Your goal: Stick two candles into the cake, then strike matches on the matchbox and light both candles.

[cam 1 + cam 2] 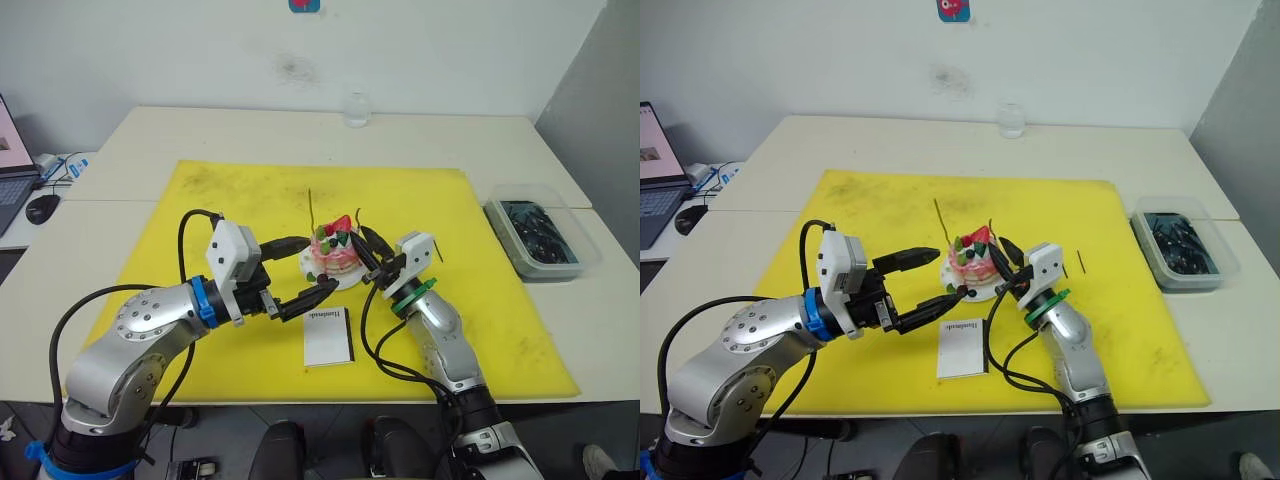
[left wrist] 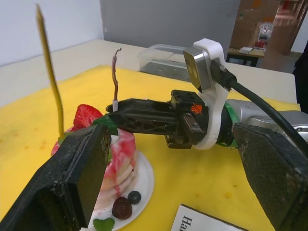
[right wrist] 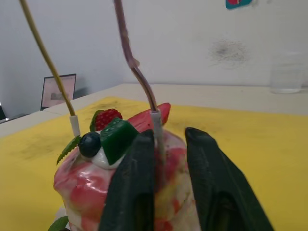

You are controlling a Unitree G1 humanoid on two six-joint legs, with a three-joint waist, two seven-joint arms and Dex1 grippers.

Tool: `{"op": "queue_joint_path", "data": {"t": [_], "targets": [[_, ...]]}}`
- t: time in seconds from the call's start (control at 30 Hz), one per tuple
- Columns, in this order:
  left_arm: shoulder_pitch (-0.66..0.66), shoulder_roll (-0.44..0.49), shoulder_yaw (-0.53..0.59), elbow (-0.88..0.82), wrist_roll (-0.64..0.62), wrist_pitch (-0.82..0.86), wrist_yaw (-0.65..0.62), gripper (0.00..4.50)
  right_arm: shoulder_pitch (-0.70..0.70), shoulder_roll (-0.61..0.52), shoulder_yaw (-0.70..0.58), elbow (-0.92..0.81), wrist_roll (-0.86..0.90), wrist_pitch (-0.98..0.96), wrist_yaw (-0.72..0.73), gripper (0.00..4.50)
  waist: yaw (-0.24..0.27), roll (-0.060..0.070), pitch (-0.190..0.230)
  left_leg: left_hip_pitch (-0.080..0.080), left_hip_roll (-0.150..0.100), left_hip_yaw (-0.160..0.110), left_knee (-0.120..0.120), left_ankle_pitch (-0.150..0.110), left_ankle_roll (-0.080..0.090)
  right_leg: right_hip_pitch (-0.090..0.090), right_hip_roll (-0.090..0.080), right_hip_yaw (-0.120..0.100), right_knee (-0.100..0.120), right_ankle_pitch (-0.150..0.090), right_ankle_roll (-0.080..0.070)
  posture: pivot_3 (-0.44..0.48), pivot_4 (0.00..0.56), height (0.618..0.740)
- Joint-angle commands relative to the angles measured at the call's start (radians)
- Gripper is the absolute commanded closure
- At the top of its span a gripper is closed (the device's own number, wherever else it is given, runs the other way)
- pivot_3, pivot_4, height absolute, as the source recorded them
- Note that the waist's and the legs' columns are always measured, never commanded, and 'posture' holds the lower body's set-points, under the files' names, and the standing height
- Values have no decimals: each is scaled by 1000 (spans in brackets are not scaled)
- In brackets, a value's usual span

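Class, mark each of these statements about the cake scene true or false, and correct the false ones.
1. Both candles stand in the cake. True: the golden candle and the darker candle both rise from its top.
2. The matchbox lies on the yellow mat. True.
3. The left gripper is shut on the matchbox. False: it is open beside the cake, apart from the box.
4. The right gripper is at the cake, its fingers either side of the darker candle's base. True.
5. A flame burns on the golden candle. False: no flame shows on either candle.
6. The clear container sits on the yellow mat. False: it sits on the table beside the mat.
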Motion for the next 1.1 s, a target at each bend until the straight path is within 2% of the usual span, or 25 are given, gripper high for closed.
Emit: {"op": "queue_joint_path", "data": {"t": [0.03,0.07,0.3,0.4,0.5,0.6,0.7,0.8,0.9,1.0,1.1], "targets": [[-1,-4,-8,-9,20,-43,-14,0,13,-25,-10,-109,17,42,3,2080,0,0,0,0,0,0,0,0,0,0,0,0,0,0,0,0,150,740],[-3,-6,-11,-4,24,-47,-16,0,16,-31,-11,-131,23,56,5,1739,0,0,0,0,0,0,0,0,0,0,0,0,0,0,0,0,150,740],[-17,-22,-31,49,64,-86,-26,0,23,-116,-34,-251,43,137,21,1739,0,0,0,0,-1,0,0,0,0,0,0,0,0,0,0,0,150,740],[-12,20,14,72,49,-48,-33,0,54,-194,-36,-345,52,212,53,1739,1,0,0,-1,-1,0,0,0,0,0,-1,0,0,0,0,0,150,740],[3,99,101,114,-55,101,-40,0,106,-291,-63,-461,79,300,87,1739,1,0,0,-1,0,0,-1,0,0,0,-1,-1,-1,-1,0,0,150,740],[35,199,200,162,-258,357,-55,0,157,-406,-105,-561,120,387,135,1739,-2,0,0,-1,0,0,-2,0,0,-1,-1,-1,-1,-1,-1,0,150,740],[67,264,263,190,-463,559,-60,0,193,-524,-124,-636,184,528,192,2301,-2,0,1,0,0,0,-2,0,0,-1,-1,-1,-1,-1,-1,0,150,740],[80,278,269,216,-575,677,-26,0,213,-648,-91,-685,176,661,236,3350,0,0,1,0,-1,0,-1,0,0,-1,-3,-2,-1,-1,-1,0,150,740],[72,260,244,246,-673,775,61,0,198,-696,-60,-717,186,729,255,4481,1,0,1,0,-1,0,-1,0,0,0,-3,-2,-1,-3,-4,0,150,740],[35,209,212,288,-765,811,176,0,174,-698,-29,-747,209,792,264,4481,2,0,1,0,-1,-1,-1,0,0,0,-3,-2,-1,-2,-2,0,150,740],[-9,150,173,336,-801,824,301,0,160,-706,9,-764,215,829,284,4481,3,-1,1,0,-1,-1,-1,0,0,0,-3,-2,-1,-1,0,0,150,740]]}}
